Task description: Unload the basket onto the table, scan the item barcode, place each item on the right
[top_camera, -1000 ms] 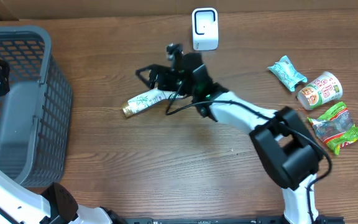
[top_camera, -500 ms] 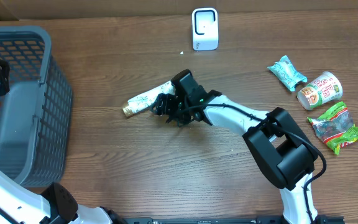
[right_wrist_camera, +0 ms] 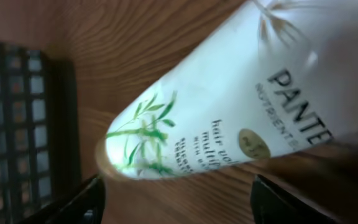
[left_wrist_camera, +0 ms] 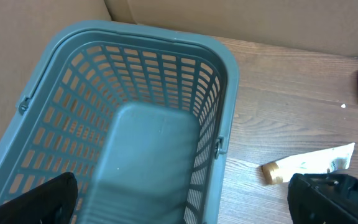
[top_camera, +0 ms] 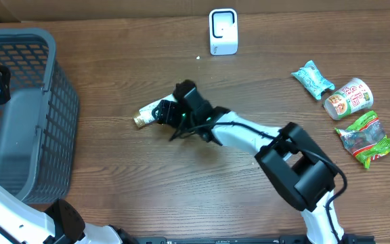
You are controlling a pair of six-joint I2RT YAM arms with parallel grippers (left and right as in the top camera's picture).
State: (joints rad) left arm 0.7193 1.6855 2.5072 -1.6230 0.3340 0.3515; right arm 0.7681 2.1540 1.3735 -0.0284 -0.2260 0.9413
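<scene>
The item is a white shampoo tube (top_camera: 153,112) with a gold cap, lying on the wooden table left of centre. It fills the top of the right wrist view as the tube (right_wrist_camera: 229,112), and the left wrist view shows the same tube (left_wrist_camera: 309,165). My right gripper (top_camera: 170,114) is down over the tube's flat end and open; the gripper (right_wrist_camera: 179,208) has a finger on either side below the tube. No barcode shows. The white scanner (top_camera: 223,32) stands at the back. My left gripper (left_wrist_camera: 179,208) hangs open above the basket.
A grey plastic basket (top_camera: 46,102) takes up the table's left side, and its rim (left_wrist_camera: 225,118) shows in the left wrist view. At the right lie a teal packet (top_camera: 312,79), a printed cup (top_camera: 347,97) and a green snack bag (top_camera: 367,139).
My right gripper has come down from near the scanner and moved towards the front onto the tube, its jaws narrowing a little. The left arm has not moved.
</scene>
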